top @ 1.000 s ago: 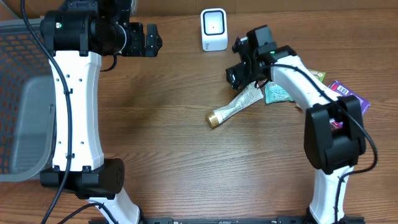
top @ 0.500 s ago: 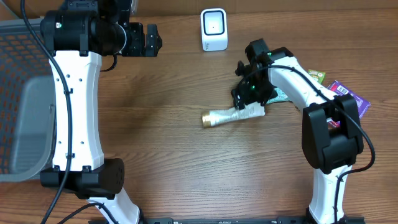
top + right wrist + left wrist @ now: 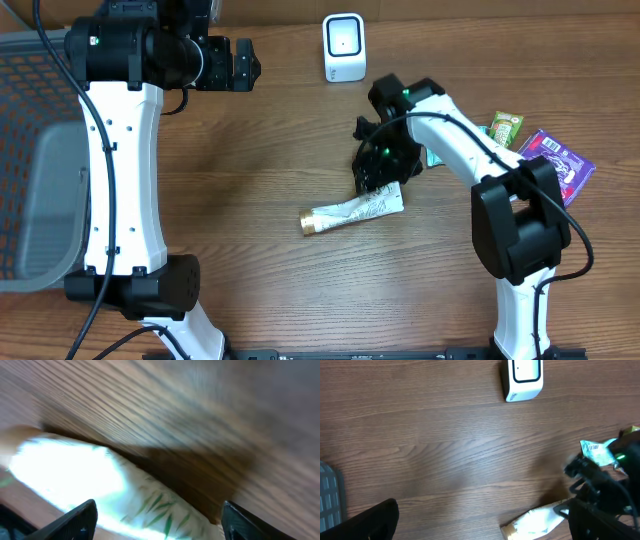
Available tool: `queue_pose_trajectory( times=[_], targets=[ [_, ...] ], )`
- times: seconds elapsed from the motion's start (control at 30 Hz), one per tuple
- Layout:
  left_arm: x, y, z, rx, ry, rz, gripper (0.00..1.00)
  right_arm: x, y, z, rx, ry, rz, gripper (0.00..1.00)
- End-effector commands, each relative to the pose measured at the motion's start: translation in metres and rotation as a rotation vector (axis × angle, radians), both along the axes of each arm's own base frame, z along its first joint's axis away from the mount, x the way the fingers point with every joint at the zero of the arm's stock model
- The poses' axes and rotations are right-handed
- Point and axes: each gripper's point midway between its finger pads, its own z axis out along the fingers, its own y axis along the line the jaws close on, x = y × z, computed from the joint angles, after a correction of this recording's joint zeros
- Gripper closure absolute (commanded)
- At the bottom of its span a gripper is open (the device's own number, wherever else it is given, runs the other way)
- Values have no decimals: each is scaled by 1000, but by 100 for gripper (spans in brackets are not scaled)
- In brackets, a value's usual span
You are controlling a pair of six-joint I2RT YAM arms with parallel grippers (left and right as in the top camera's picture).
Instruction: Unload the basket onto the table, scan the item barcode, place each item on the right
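Note:
The item, a white tube with a gold cap (image 3: 350,212), lies flat on the wooden table, cap to the left. My right gripper (image 3: 379,178) hangs over its right end. In the right wrist view its two dark fingertips (image 3: 75,521) stand wide apart, with the leaf-printed tube (image 3: 150,500) between and below them and reaching out past the left one; the right gripper (image 3: 160,525) is open. The white scanner (image 3: 344,47) stands at the table's far edge. My left gripper (image 3: 240,65) is raised at the far left, open and empty. The left wrist view shows the scanner (image 3: 522,380) and tube (image 3: 535,522).
A green packet (image 3: 505,127) and a purple packet (image 3: 558,160) lie to the right behind the right arm. A teal packet (image 3: 595,451) is partly hidden by that arm. A grey mesh basket (image 3: 30,200) sits off the table's left side.
The tube has slid left and toward the table's front, turning nearly level. My right gripper has moved the same way with it and its fingers have narrowed a little. The left arm is still.

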Motion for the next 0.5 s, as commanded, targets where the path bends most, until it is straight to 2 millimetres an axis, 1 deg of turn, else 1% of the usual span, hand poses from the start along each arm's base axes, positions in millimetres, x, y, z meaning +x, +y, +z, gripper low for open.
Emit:
queue_pose_trajectory(
  times=[0.0,0.07,0.13,0.23,0.27,0.3,0.47],
  targets=[
    [-1,-4,7,-17,-16,3,0,21,21,46,77,-107,5,18],
    [-1,-4,7,-16,-16,4,0,22,31,58,91,-132,24,17],
    [-1,-4,7,-16,-16,4,0,15,41,63,94,-131,51,17],
    [-1,-4,7,-16,-16,4,0,-12,53,61,79,-73,105,17],
    [-1,-4,7,-17,-16,3,0,-32,64,58,76,-31,149,17],
    [-1,-4,7,-17,-16,3,0,-44,71,56,67,-16,180,16],
    [-1,-4,7,-17,-16,3,0,-85,96,46,49,17,306,15]
  ],
)
